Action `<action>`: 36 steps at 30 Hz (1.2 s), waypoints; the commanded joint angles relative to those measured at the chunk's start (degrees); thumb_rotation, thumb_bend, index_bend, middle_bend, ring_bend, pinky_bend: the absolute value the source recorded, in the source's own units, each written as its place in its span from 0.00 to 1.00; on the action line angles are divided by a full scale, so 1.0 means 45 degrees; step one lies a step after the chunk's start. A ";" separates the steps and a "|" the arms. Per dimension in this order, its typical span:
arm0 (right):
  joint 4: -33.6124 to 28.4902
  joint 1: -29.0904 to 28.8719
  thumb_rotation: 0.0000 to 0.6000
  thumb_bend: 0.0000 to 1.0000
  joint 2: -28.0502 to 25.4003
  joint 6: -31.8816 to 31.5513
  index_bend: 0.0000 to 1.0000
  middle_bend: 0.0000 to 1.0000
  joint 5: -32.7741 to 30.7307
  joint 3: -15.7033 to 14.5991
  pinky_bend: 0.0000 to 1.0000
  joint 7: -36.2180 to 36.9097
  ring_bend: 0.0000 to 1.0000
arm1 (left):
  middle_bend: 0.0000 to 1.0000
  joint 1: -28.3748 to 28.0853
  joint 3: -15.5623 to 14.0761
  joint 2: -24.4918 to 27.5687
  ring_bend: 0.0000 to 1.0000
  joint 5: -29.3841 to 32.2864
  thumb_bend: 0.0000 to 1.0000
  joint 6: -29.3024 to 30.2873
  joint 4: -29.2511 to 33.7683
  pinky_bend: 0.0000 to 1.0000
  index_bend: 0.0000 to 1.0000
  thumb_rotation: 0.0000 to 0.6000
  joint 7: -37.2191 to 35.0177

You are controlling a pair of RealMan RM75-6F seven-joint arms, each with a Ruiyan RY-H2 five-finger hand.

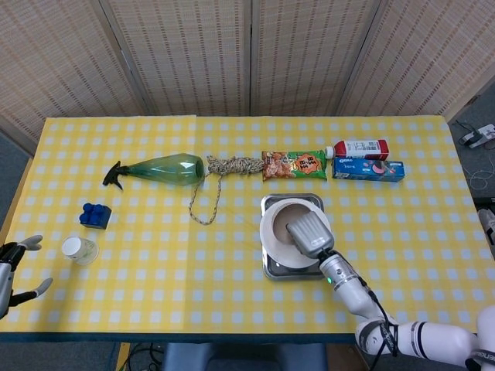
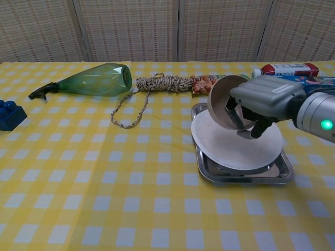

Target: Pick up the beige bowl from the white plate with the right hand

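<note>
The beige bowl [image 2: 225, 100] is tipped on its side over the white plate [image 2: 230, 144], held by my right hand [image 2: 261, 102], whose fingers reach inside it. In the head view the right hand [image 1: 309, 233] covers most of the bowl [image 1: 286, 212] above the white plate [image 1: 272, 239]. The plate lies on a metal tray [image 2: 277, 170]. My left hand [image 1: 11, 267] hangs open off the table's left edge, holding nothing.
A green spray bottle [image 1: 158, 169], a coiled rope [image 1: 232, 165], a snack bag [image 1: 294, 164], a red-and-white bottle [image 1: 360, 147] and a blue box [image 1: 369, 169] line the back. A blue brick [image 1: 94, 215] and a paper cup [image 1: 79, 250] sit at left.
</note>
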State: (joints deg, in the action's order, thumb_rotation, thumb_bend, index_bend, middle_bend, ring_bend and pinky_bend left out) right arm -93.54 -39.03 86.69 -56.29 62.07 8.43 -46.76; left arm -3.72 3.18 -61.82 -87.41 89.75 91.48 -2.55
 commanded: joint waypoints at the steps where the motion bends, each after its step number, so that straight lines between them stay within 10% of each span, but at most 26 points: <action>1: -0.0700 -0.0198 1.00 0.41 -0.0269 -0.0362 0.72 1.00 0.0167 0.0044 1.00 -0.0311 1.00 | 0.37 0.0021 0.0013 0.0024 0.29 0.0029 0.00 0.0019 0.0031 0.47 0.28 1.00 0.0015; 21: 0.1008 -0.2003 1.00 0.34 0.1430 0.1479 0.72 1.00 0.1525 0.0277 1.00 0.3285 1.00 | 0.37 0.0512 0.0439 0.0733 0.29 0.1104 0.00 0.0304 0.0380 0.47 0.28 1.00 -0.0593; 36: 0.1418 -0.1999 1.00 0.18 0.1387 0.1068 0.31 0.97 0.2565 -0.0054 1.00 0.4558 1.00 | 0.37 0.0527 0.0438 0.0725 0.29 0.1036 0.00 0.0204 0.0345 0.47 0.28 1.00 -0.0566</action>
State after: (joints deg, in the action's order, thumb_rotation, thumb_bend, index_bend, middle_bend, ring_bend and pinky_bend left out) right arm -86.96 -48.18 93.15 -51.20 73.38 8.32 -26.27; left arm -1.35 5.16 -58.55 -82.74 90.67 93.04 -5.09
